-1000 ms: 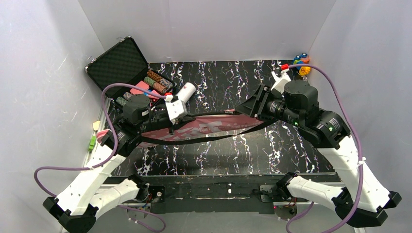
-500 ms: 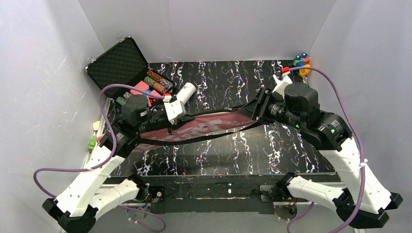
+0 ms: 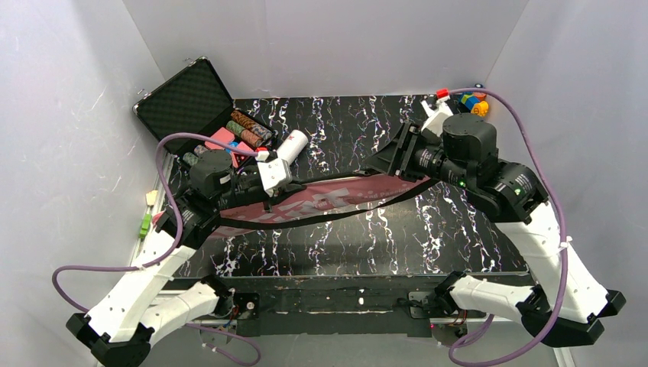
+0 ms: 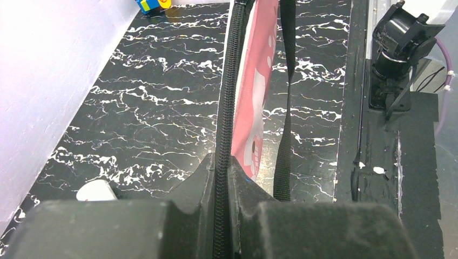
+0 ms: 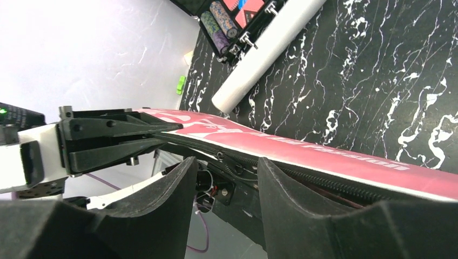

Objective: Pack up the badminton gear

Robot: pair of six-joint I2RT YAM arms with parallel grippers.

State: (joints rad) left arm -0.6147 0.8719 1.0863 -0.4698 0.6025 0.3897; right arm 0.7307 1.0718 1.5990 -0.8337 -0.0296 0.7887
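- My left end effector is pressed together on the cover, pinching its black zip edge between the pads.
- From that pinch the cover runs straight ahead of me, standing on edge and lifted off the tabletop. Its pink face shows to the right of the zip in my wrist view.
- The strap hangs just right of the cover, a slack black band that sags below it.
- Low and just left of my left fingers, the white end of the tube shows on the tabletop.
- Far ahead and to the left, the toy sits against the wall.
- My right end effector is spread, with a clear gap between its fingers.
- The cover's zip edge crosses just beyond those fingertips. I cannot tell whether either tip touches it.
- Further along the cover, to the left in that view, my left end effector faces this one, clamped on the cover's far end.
- Beyond the cover, the tube lies on the tabletop just beside the open case with its rolls of chips.
- From above, the cover stretches between both end effectors over the middle of the tabletop.
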